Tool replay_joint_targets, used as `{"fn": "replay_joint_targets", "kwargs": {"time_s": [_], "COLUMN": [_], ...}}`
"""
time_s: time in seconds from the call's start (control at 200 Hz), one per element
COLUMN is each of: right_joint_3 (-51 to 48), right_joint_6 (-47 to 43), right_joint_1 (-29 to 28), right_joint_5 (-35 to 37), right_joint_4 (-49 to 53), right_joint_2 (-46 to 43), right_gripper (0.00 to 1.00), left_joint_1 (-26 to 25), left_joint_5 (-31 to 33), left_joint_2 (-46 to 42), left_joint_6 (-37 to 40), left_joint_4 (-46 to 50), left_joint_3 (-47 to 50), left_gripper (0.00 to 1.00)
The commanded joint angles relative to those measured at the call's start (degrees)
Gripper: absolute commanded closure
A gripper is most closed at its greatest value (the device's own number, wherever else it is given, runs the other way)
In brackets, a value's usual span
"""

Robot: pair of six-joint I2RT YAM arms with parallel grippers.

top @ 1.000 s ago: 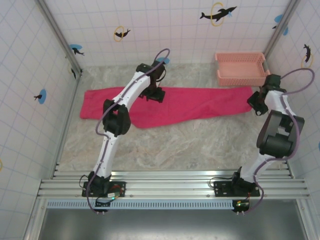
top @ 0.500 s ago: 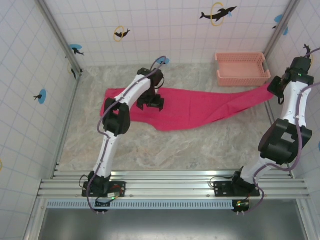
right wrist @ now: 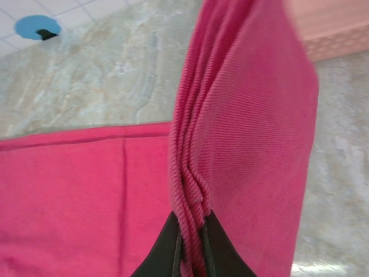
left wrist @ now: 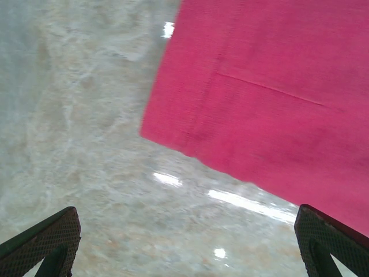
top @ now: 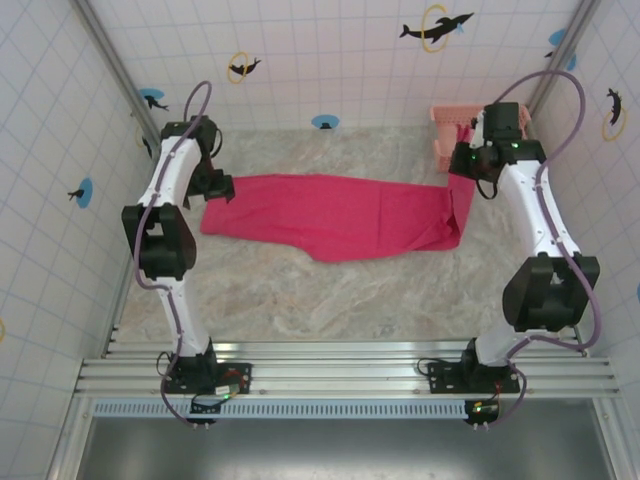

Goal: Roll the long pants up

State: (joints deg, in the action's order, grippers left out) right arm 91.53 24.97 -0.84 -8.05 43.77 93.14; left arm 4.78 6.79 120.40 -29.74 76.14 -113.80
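1. The top external view is bright and evenly lit, seemingly from overhead; shadows are faint and soft.
2. In the left wrist view, white glare patches sit on the glossy table (left wrist: 86, 144); focus is slightly soft.
3. In the right wrist view, the long pants (right wrist: 253, 144) show crisp weave; the basket (right wrist: 328, 23) behind is blurred.

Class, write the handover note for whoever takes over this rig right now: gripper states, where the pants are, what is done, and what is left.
Left gripper: open, holding nothing, over bare table just off the left end of the long pants.
Right gripper: shut on a bunched fold at the pants' right end, lifted off the table near the salmon-pink basket.
Pants: spread flat lengthwise across the far half of the table.
Done: laid out, right end gripped.
Left: no roll is visible yet; the whole rolling remains.
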Motion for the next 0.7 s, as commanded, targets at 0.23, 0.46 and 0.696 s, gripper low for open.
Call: {"fn": "replay_joint_targets", "kwargs": {"time_s": [0.23, 0.46, 0.696], "right_joint_3": [22.39, 34.99, 36.94], "right_joint_6": [4.91, 5.34, 6.14], "right_joint_1": [-15.34, -25.66, -33.97], "right_joint_5": [2.95, 3.37, 0.87], "right_joint_4": [2.67, 5.99, 4.08], "right_joint_2": [7.9, 16.58, 21.61], "right_gripper": [1.0, 1.0, 1.0], "left_joint_1": [5.26, 4.99, 2.07], "left_joint_5": [-1.86, -13.26, -21.93], "left_joint_2": [5.01, 4.44, 1.4], "left_joint_6": [0.73, -2.46, -4.76], "left_joint_4": [-4.49, -10.13, -14.47], "left_joint_3": [3.96, 10.25, 17.78], "left_gripper": [0.03, 0.04, 0.08]}}
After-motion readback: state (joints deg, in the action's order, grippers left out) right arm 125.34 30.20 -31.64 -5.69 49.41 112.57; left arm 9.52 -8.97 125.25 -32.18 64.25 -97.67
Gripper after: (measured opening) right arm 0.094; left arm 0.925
